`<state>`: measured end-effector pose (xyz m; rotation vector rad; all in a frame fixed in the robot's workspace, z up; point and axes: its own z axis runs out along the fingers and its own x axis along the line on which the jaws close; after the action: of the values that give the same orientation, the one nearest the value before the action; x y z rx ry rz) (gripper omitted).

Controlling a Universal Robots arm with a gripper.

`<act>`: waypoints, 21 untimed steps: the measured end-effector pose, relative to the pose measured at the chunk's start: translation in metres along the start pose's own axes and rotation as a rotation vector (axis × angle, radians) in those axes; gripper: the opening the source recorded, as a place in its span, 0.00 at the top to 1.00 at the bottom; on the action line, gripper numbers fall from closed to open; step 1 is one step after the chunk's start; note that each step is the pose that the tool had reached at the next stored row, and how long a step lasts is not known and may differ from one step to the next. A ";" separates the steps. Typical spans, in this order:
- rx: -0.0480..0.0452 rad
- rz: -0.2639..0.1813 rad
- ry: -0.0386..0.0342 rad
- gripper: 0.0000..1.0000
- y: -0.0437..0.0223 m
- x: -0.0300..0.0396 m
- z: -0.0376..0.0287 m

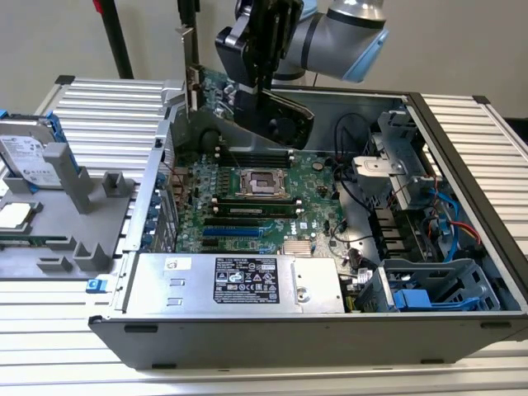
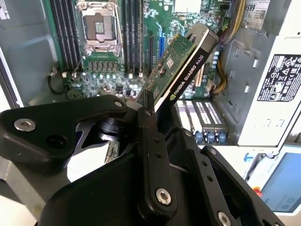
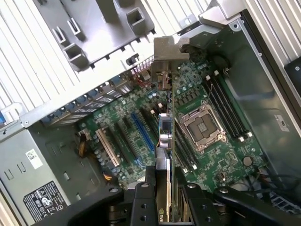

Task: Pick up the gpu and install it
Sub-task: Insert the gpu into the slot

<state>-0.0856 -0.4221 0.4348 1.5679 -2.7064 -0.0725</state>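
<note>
The end effector point(image 1: 264, 82) is closed on the gpu point(image 1: 282, 120) and holds it in the air above the open computer case point(image 1: 272, 340). The card hangs above the far edge of the motherboard point(image 1: 256, 202), at about 12 o'clock from the processor socket point(image 1: 262, 183) in the exterior view. It touches nothing below. Its silver bracket point(image 1: 188, 58) points up toward 11 o'clock.

The step in hand looks like carrying the card to a slot. To do it well, the card should probably be levelled so its edge runs parallel with the long blue slot point(image 3: 141, 129). The bracket end should face the case's rear wall, and the card should stay clear of the memory sticks point(image 1: 247, 210) and loose cables point(image 1: 351, 186).

In the first wrist view the card point(image 3: 164, 136) is seen nearly edge-on, so its tilt is hard to judge. Its contact edge is hidden in all views. In the second wrist view the end effector's own body point(image 2: 149, 110) covers the spot where it grips the card point(image 2: 183, 66).
</note>
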 end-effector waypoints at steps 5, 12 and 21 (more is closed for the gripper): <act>-0.0004 -0.035 0.0018 1.00 0.0000 0.0000 -0.0007; -0.0010 -0.083 0.0041 1.00 0.0001 0.0000 -0.0017; -0.0017 -0.144 0.0069 1.00 0.0001 0.0000 -0.0026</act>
<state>-0.0856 -0.4221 0.4375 1.7563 -2.5840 -0.0706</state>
